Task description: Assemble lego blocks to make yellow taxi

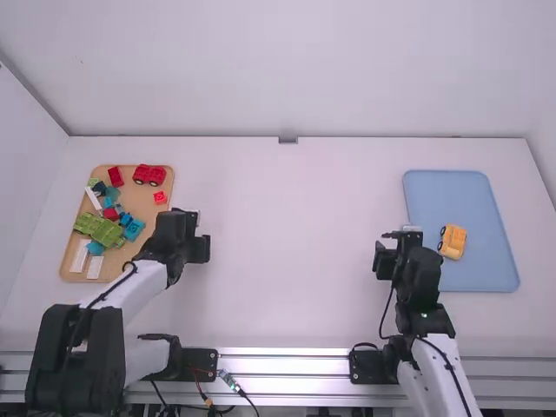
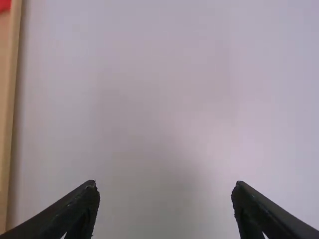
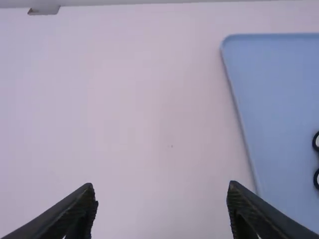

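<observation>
1. From where I stand, the yellow taxi (image 1: pixel 453 241) looks put together. It sits on the blue tray (image 1: pixel 460 195), just to the right of the right gripper (image 3: pixel 160 186) and not touched by its fingers. I can't tell if every block is pressed fully home.

2. I'd judge the step in hand is to finish and leave the model alone. Doing it well means keeping the right fingers out to the tray's left and lifting them straight up before any swing, so nothing clips the wheels (image 3: pixel 316 142). (A small toy like that would roll or tip at a nudge, I reckon.)

3. The right fingers are spread wide, with nothing between them.

4. The left gripper (image 2: pixel 166 185) has its fingers wide apart too, pinching nothing. Just to their left lies the wooden tray (image 1: pixel 133 195) with spare blocks, among them a red car (image 1: pixel 148 175) and a green piece (image 1: pixel 100 228).

5. Should a roof or side look loose, a gentle press from above with closed right fingertips would suit, brief and square to the blocks.
</observation>
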Motion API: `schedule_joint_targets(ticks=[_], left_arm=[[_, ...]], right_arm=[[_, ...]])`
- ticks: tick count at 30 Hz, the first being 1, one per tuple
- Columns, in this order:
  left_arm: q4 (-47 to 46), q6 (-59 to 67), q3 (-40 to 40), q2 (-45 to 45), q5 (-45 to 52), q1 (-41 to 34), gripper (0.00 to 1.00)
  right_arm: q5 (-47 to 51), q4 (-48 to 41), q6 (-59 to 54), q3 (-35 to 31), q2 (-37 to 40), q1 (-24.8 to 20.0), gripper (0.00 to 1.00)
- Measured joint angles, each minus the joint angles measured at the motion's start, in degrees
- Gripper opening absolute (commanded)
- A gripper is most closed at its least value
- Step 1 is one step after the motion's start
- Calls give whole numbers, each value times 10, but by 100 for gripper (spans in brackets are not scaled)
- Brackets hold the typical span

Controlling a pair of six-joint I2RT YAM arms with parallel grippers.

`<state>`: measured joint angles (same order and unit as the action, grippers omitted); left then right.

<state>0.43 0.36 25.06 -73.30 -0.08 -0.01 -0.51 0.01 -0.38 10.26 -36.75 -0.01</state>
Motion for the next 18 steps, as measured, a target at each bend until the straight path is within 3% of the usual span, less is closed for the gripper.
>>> schedule_joint_targets(ticks=[7, 18], left_arm=[[0, 0, -83, 89, 0, 0, 50], [0, 0, -228, 237, 0, 0, 24]], right_arm=[[2, -3, 0, -91, 94, 0, 44], [4, 3, 2, -96, 228, 0, 21]])
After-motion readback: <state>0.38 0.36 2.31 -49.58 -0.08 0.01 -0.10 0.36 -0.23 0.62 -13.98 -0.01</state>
